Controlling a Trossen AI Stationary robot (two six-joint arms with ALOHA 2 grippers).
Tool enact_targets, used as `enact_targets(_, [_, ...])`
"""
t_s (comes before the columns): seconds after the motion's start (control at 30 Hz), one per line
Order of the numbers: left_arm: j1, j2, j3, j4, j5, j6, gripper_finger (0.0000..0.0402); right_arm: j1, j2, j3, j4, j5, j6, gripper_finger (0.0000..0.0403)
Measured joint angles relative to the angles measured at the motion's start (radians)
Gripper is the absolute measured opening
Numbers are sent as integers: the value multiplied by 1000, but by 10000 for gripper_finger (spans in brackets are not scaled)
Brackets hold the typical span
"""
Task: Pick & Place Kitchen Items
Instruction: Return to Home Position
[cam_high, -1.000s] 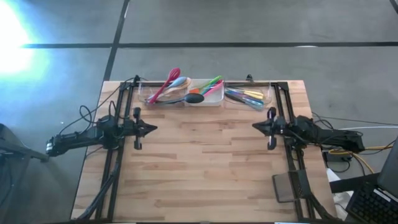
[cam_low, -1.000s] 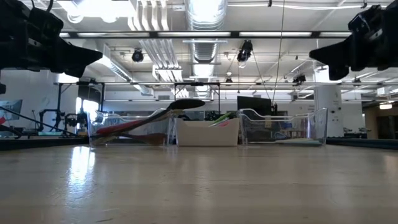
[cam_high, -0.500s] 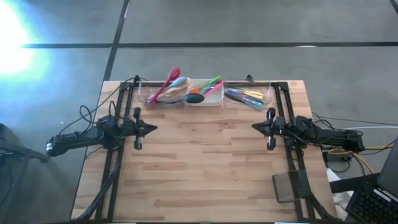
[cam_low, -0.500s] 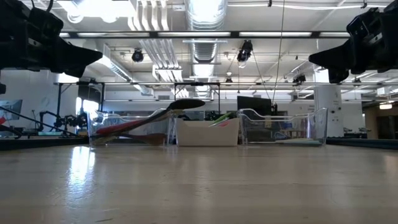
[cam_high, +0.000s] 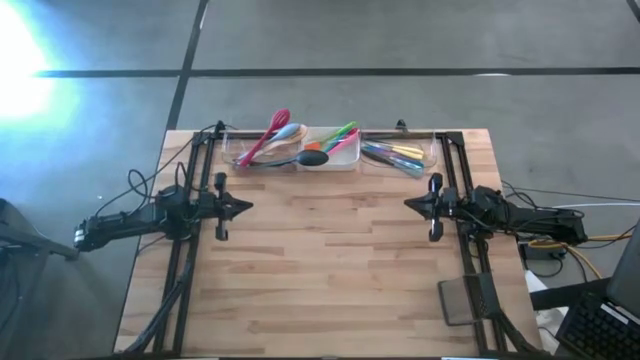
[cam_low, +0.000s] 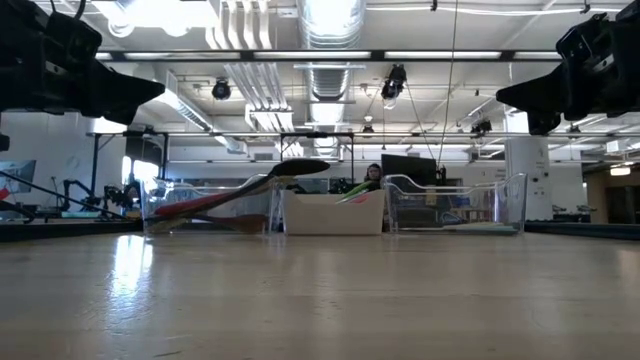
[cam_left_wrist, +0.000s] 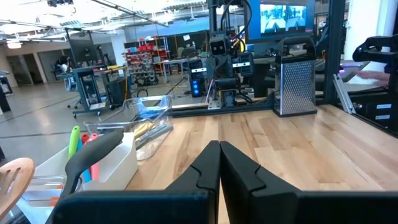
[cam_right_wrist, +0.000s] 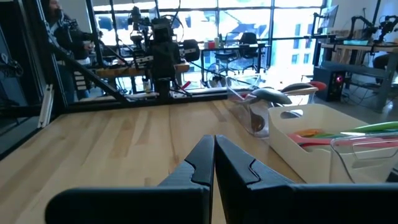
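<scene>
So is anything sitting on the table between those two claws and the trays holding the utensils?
Nothing visible. Only bare table lies between the left claw, the right claw and the trays at the far edge, where the utensils already lie.

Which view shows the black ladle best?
High view: black ladle seen along its length, bowl at the white tray's edge, handle into the left clear tray. Low view shows it side-on; both wrist views catch only part.
</scene>
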Motion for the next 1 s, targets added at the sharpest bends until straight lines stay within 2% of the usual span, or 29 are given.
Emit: enact_targets(1.0, [0,0,0,-1,0,0,14,0,26,0,0,0,0,8])
